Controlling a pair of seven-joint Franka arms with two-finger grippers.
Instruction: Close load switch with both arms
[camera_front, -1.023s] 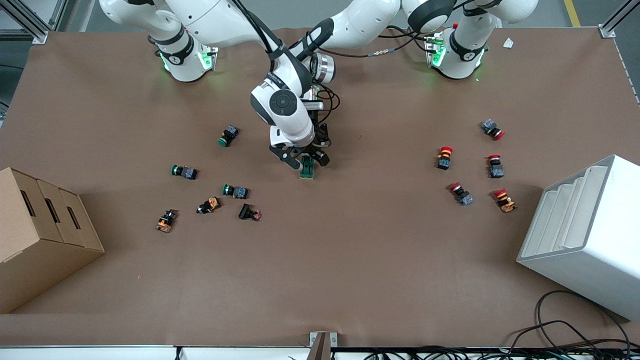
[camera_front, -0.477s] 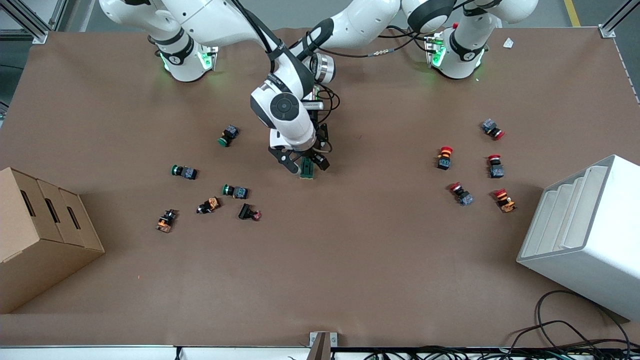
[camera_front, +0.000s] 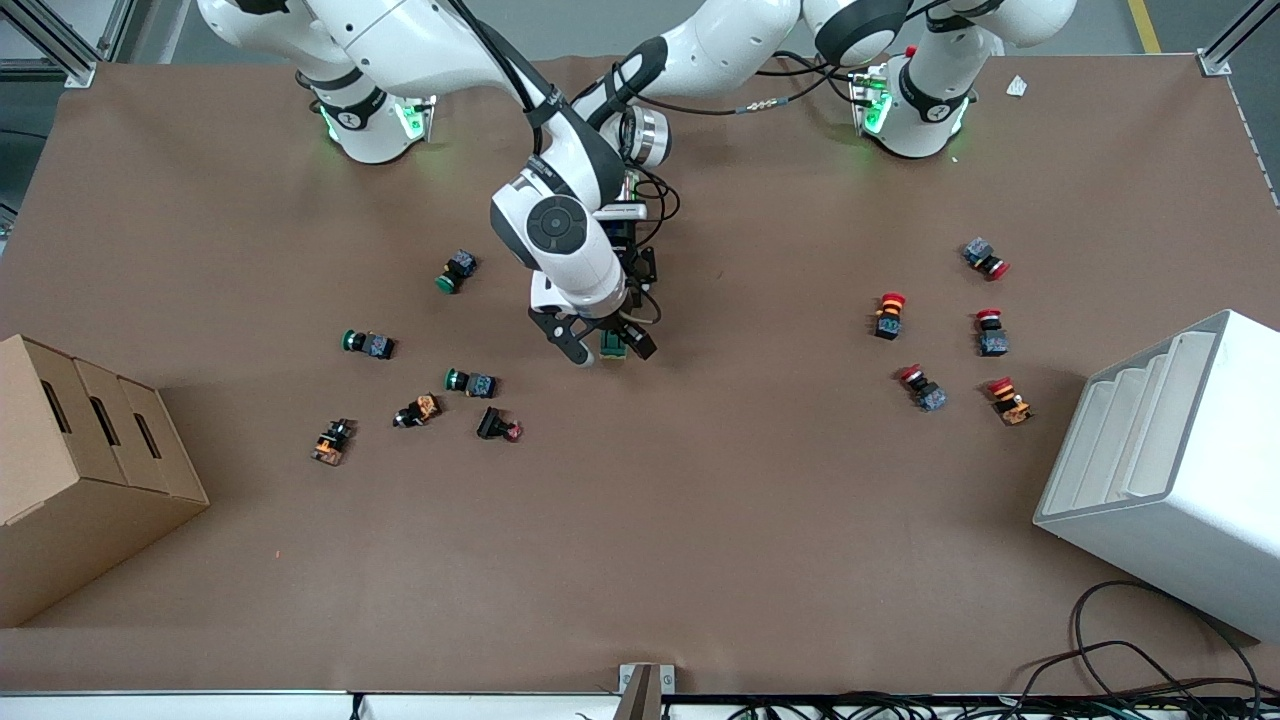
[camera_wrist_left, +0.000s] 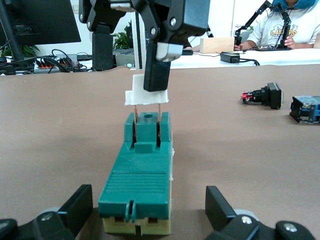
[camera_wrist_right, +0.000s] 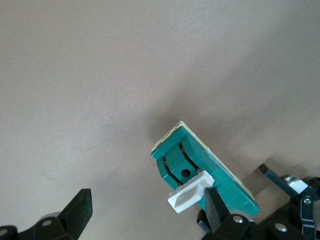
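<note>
The dark-green load switch (camera_front: 612, 347) lies at mid-table. In the left wrist view the load switch (camera_wrist_left: 142, 185) sits between the open fingers of my left gripper (camera_wrist_left: 147, 212), with a gap on each side. Its white toggle (camera_wrist_left: 146, 97) stands raised at the end nearer the front camera. My right gripper (camera_front: 605, 347) is over that end, open, with one finger (camera_wrist_left: 157, 75) against the toggle. The right wrist view shows the switch (camera_wrist_right: 220, 172) and the toggle (camera_wrist_right: 191, 194) beside one finger (camera_wrist_right: 216, 210). In the front view my left gripper is mostly hidden under the right arm's wrist.
Green, orange and black push buttons (camera_front: 470, 382) lie toward the right arm's end, by a cardboard box (camera_front: 90, 470). Several red-capped buttons (camera_front: 922, 388) lie toward the left arm's end, near a white bin (camera_front: 1170, 470).
My right gripper has shifted a little toward the front camera along the switch and now covers more of it. The left arm and the switch have stayed put.
</note>
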